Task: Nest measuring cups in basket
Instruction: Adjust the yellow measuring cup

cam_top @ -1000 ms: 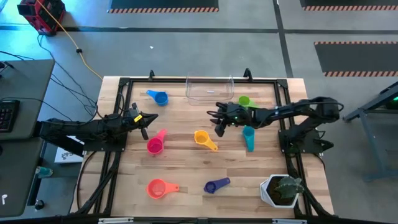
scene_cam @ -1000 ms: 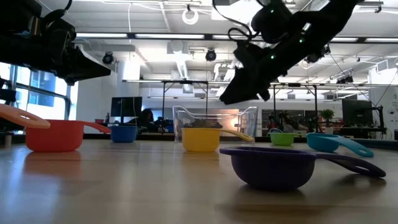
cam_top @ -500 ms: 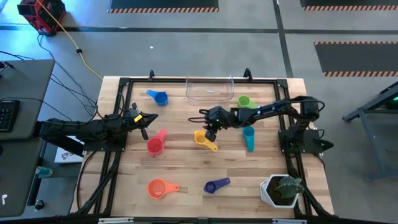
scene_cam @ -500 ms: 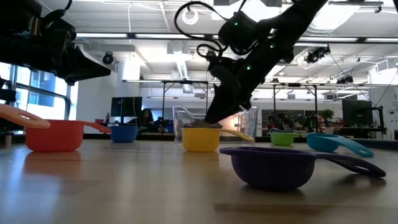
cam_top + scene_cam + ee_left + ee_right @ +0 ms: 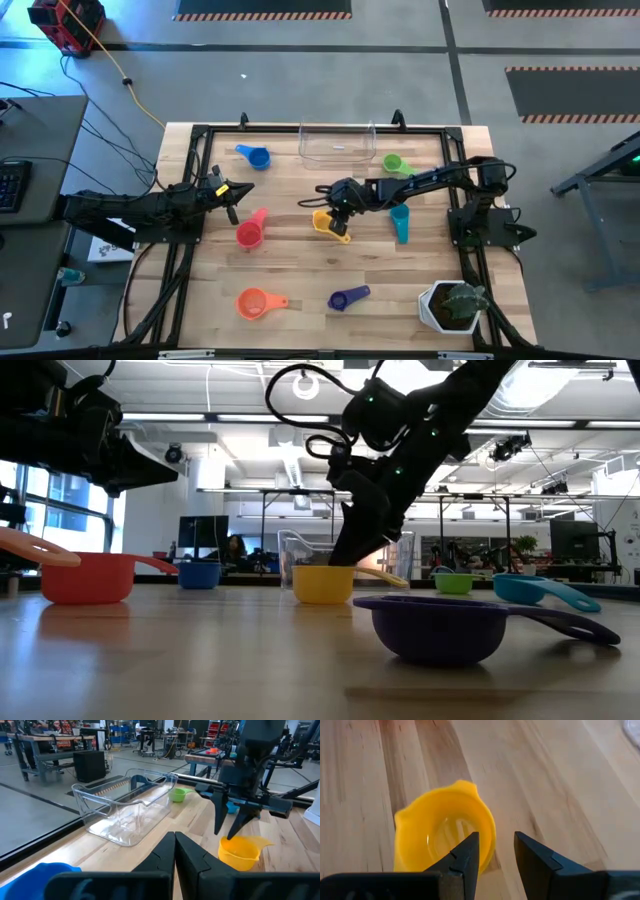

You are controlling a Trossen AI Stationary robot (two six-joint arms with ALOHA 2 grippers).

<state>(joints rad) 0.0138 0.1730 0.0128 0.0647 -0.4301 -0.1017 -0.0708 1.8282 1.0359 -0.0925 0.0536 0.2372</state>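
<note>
Evidently the right gripper (image 5: pixel 492 852), fingers apart, was set astride the rim of the yellow cup (image 5: pixel 442 837) mid-table, near the basket (image 5: pixel 337 144); closing and lifting seemed called for next.

Glossy smooth plastic yellow cup (image 5: pixel 442 840), clear glossy plastic basket (image 5: pixel 125 805), matt pale wood-plank table (image 5: pixel 300 265), dark matt tool fingers (image 5: pixel 465 857)

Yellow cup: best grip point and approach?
Pinch the bowl wall of the yellow cup from above, one finger inside, one outside. It sits upright and open-topped, and the right gripper already straddles the rim, open. The flat handle lies low, so it is likely harder to pinch.
</note>
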